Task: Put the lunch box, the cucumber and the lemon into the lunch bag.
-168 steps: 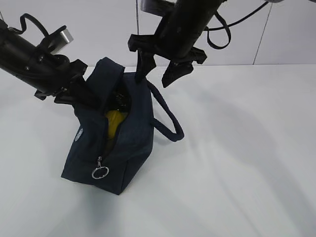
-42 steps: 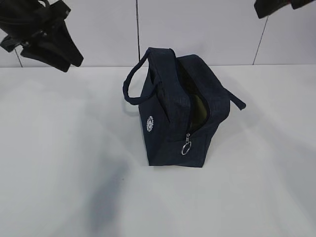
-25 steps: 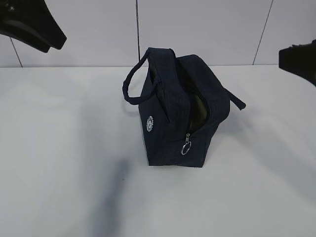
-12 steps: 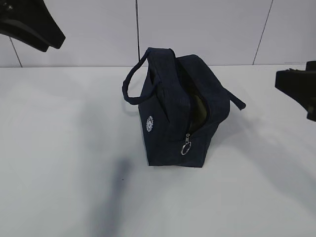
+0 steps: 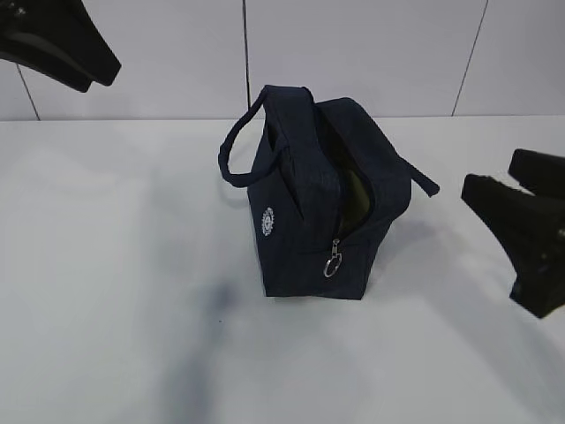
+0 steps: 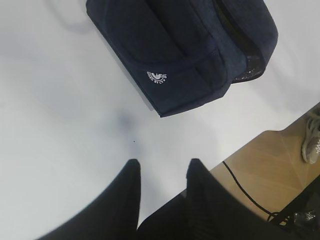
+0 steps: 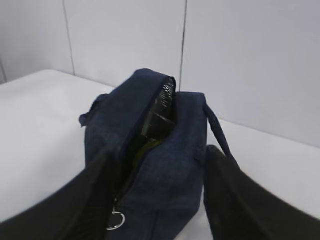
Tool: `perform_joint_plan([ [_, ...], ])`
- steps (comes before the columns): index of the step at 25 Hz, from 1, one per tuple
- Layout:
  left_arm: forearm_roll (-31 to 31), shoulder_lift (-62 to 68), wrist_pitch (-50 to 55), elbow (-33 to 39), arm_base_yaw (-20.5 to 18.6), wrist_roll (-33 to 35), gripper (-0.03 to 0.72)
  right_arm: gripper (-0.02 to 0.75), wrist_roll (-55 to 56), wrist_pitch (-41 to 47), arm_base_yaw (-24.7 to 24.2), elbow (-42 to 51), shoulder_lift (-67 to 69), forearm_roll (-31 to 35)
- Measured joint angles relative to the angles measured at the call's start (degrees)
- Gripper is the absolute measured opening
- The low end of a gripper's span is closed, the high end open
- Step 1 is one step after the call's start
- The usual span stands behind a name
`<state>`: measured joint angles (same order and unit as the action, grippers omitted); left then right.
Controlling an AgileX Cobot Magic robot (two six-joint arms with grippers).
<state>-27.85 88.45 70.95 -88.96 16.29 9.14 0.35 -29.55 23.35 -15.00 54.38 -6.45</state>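
The navy lunch bag (image 5: 305, 199) stands upright mid-table, zipper partly open, ring pull (image 5: 331, 265) hanging at its front and white logo (image 5: 268, 221) on its side. A strip of olive green (image 5: 355, 194) shows in the slit; I cannot tell which item it is. The lunch box, cucumber and lemon are otherwise hidden. My left gripper (image 5: 97, 78) hangs high at the upper left, open and empty (image 6: 162, 167). My right gripper (image 5: 490, 174) is raised above the table, right of the bag, open and empty, clear of it. In the right wrist view the bag (image 7: 170, 150) shows between the fingers (image 7: 227, 185).
White tabletop (image 5: 132, 309) runs all round the bag, with a white panelled wall (image 5: 371, 53) behind. The left wrist view shows the table's edge, a wooden floor (image 6: 270, 165) with a black cable, and a shoe (image 6: 312, 142).
The right gripper has moved sideways and slightly up, to the right of the bag. The left gripper has risen from the bag. Much earlier the bag stood further left with both grippers at it.
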Motion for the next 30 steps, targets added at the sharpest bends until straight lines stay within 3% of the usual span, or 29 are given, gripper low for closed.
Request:
perform_joint_plan([
  [8,-0.13,0.00,0.00,0.00,0.00,0.00,0.228,0.419,7.82,-12.11,0.00,3.76,10.04,-3.78],
  [18,-0.23,0.00,0.00,0.00,0.00,0.00,0.228,0.419,8.92,-33.99,0.00,3.44,37.09,-12.23],
  [23,-0.23,0.00,0.00,0.00,0.00,0.00,0.228,0.419,8.82,-35.24,0.00,2.04,47.51,-13.38],
  [30,-0.23,0.00,0.00,0.00,0.00,0.00,0.228,0.418,6.98,-35.81,0.00,-1.02,49.48,-13.94],
])
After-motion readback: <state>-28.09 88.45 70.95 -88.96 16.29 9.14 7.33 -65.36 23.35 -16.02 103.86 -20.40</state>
